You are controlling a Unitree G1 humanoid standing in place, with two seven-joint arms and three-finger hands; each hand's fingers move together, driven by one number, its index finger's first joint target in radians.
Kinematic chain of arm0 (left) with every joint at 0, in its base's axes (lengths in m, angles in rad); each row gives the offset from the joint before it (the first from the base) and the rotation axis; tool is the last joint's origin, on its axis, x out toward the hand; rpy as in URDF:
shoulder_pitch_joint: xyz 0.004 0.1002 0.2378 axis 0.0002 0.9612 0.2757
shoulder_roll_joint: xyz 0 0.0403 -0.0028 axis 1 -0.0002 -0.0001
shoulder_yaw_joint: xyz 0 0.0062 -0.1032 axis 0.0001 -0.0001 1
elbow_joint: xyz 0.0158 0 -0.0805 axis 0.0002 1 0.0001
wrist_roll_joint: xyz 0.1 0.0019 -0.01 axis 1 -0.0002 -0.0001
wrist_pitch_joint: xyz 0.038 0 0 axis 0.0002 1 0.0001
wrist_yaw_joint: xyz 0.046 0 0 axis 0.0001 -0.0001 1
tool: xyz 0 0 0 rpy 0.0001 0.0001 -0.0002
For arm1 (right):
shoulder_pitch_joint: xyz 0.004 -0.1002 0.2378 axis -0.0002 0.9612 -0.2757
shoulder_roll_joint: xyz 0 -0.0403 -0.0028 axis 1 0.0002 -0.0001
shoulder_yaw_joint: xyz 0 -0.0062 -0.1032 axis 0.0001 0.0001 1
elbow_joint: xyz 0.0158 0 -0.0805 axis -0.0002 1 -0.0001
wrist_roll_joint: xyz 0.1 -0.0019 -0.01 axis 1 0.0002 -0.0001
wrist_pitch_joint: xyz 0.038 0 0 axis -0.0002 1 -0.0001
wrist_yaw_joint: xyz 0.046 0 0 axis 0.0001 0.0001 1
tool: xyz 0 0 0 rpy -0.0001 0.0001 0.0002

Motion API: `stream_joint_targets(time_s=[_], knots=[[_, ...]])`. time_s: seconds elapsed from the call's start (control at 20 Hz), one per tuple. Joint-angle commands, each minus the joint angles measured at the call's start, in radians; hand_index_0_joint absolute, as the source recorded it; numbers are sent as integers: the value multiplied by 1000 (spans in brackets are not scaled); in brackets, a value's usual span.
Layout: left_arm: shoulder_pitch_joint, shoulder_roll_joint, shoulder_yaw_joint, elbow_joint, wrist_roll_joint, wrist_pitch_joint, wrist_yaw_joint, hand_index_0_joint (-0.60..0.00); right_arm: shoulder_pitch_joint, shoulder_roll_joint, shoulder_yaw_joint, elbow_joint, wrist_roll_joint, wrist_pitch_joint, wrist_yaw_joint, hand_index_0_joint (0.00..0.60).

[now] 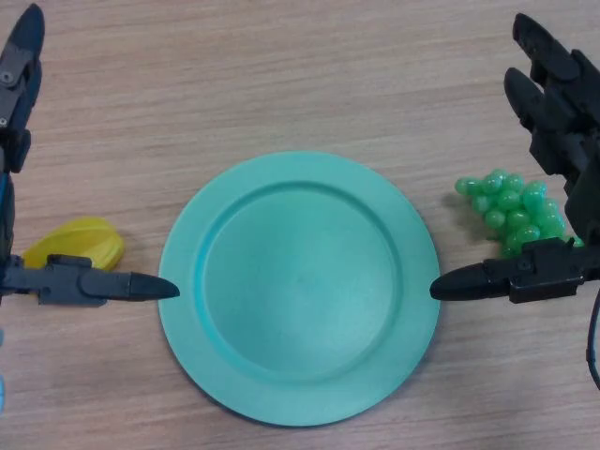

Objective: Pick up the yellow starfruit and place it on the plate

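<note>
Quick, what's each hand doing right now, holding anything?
Left hand: open, holding nothing, beside the starfruit.
Right hand: open, holding nothing.

Both hands, left and right, open, fingers straight.

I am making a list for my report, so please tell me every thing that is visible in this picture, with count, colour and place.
plate: one, teal green, round, in the middle of the table, nothing on it.
starfruit: one, yellow, on the table just left of the plate, partly behind the left thumb.
grapes: one bunch, green, on the table right of the plate, partly behind the right hand.
table: one, light wood grain, under everything.
left hand: one, black, at the left edge, fingers straight, thumb tip pointing at the plate rim.
right hand: one, black, at the right edge, fingers straight, thumb tip pointing at the plate rim.
</note>
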Motion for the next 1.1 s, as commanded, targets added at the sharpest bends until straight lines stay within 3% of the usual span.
stream_joint_targets(time_s=[0.05,0.45,0.85,0.95,1.1], knots=[[-9,24,66,-67,-44,-76,14,0,-30,-12,-40,-39,19,-112,-7,0],[-1,19,61,-79,-51,-42,5,0,-25,-12,-42,-23,14,-140,-2,0],[70,7,87,-46,0,14,-88,0,-43,-11,-37,-18,57,-93,-9,0],[74,14,114,-9,36,1,-101,0,-44,-10,-41,-7,67,-104,-13,0],[43,62,144,72,163,-41,-118,0,-42,-13,-44,5,60,-126,-17,0]])
